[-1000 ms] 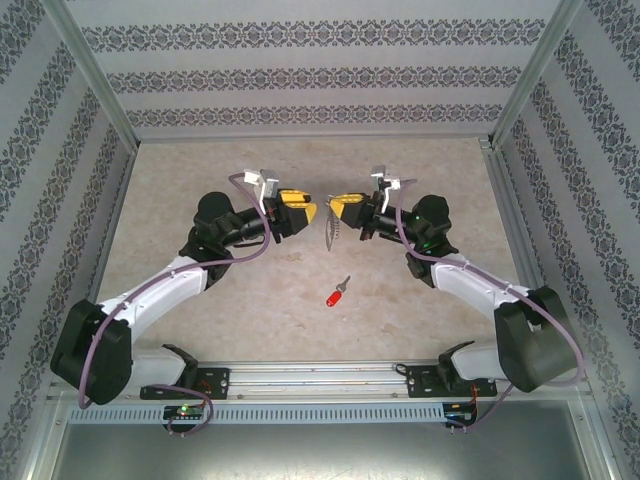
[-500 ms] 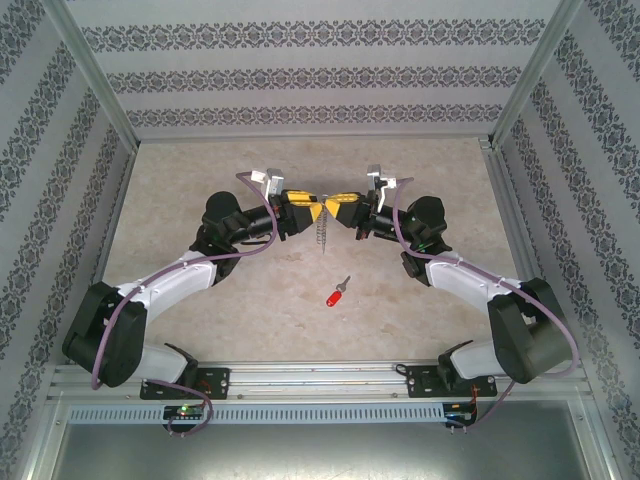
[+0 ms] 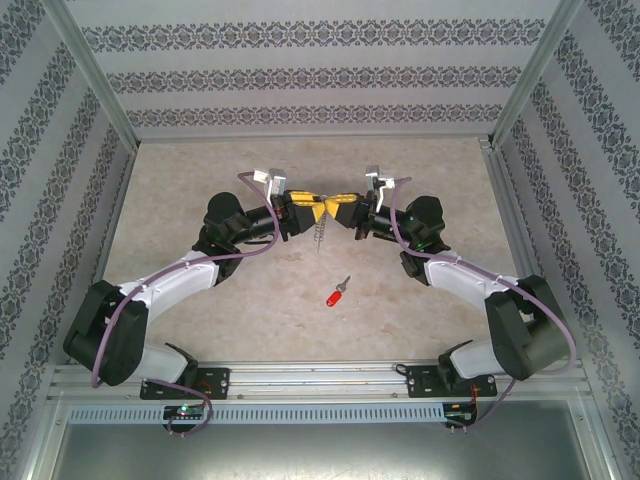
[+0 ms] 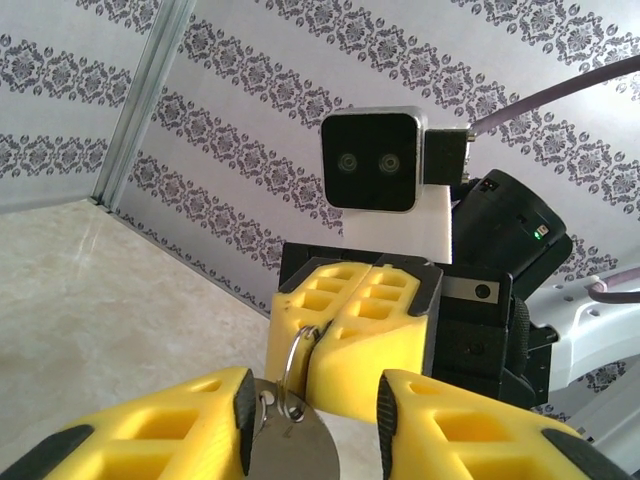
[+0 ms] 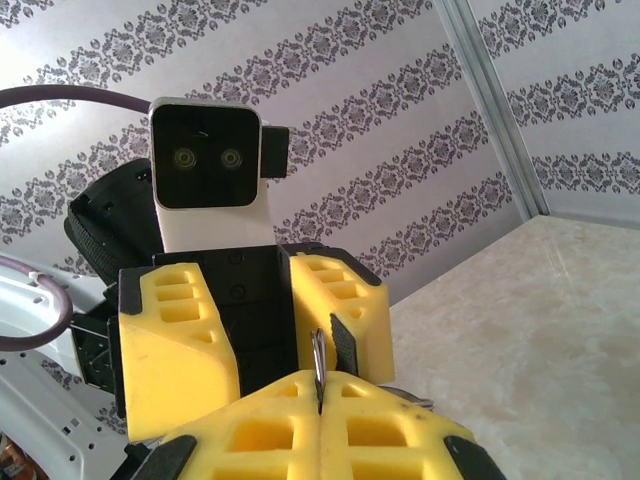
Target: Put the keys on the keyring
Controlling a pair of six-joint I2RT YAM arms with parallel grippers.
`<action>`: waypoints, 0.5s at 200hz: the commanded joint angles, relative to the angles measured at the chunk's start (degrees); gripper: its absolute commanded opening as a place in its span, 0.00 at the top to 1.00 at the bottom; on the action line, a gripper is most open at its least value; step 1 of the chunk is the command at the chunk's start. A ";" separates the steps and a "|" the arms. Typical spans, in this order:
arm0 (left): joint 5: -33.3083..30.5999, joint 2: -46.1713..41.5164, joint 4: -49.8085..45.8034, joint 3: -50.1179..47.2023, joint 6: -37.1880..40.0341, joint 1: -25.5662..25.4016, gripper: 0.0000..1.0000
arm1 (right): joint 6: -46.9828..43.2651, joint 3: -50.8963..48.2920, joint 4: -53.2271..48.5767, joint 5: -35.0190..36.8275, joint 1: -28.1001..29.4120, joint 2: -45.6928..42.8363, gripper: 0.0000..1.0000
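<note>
The keyring (image 3: 319, 222) is held above the surface (image 3: 440, 170), out in front of the two arm bases. It is pinched by the right gripper (image 3: 338, 207), which is met from the keyring's right side. In the right wrist view, this gripper's yellow fingers (image 5: 250, 435) are pressed together, and a thin metal edge of the keyring is clamped upright between their tips. In the left wrist view, a wire ring and a flat grey metal piece of the keyring are seen projecting from that clamped grip.

The left gripper (image 3: 304, 209) is placed on the keyring's left side, tip to tip with the right gripper. Its jaws are spread apart, with the flat metal piece lying in the gap between them. One finger pad is seen right against the metal, while the other pad is kept apart from it, so nothing is gripped on this side.

A row of small silvery clips (image 3: 318, 238) is seen dangling below the keyring, towards the bases.

The key (image 3: 336, 294) is left lying flat on the surface, well apart from the keyring, nearer the bases and slightly to the keyring's right. Its red head is turned away from the keyring and its thin silver shaft is pointed back towards it. The key is touched by neither gripper.
</note>
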 commanded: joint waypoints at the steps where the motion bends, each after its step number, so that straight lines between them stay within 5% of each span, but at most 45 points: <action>1: 0.39 0.41 4.49 1.48 -0.21 -1.08 0.64 | 0.31 1.49 4.03 -0.65 0.72 0.54 1.00; 44: 0.78 1.36 4.67 1.97 -0.07 -1.26 0.70 | 0.22 1.29 4.17 -0.66 0.75 0.91 1.00; 100: 1.17 2.31 5.45 2.49 -0.18 -1.52 0.90 | 0.01 1.34 3.99 -1.03 0.72 1.47 1.00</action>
